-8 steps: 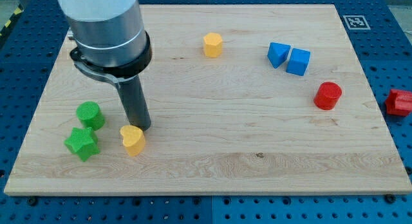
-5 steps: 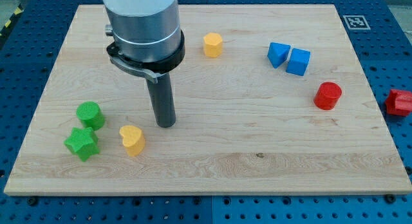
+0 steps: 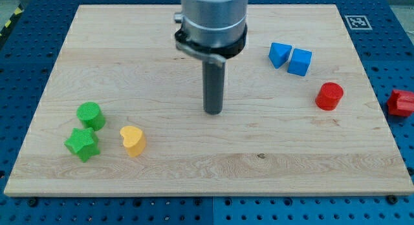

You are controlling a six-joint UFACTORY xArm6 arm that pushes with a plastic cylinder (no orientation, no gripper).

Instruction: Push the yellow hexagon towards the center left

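Observation:
The yellow hexagon does not show; the arm's grey body covers the spot near the view's top centre where it stood in the earlier frames. My tip (image 3: pixel 213 112) rests on the wooden board (image 3: pixel 272 167) near its centre, apart from every block. A yellow heart block (image 3: pixel 133 140) lies at the lower left, well left of my tip.
A green cylinder (image 3: pixel 89 115) and a green star (image 3: pixel 81 144) sit at the lower left beside the heart. Two blue blocks (image 3: pixel 279 54) (image 3: pixel 299 61) and a red cylinder (image 3: pixel 330 96) are at the right. A red block (image 3: pixel 401 103) lies off the board.
My tip has moved right and slightly up, away from the yellow heart to the board's centre. The arm's body now hides the yellow hexagon. No block has moved.

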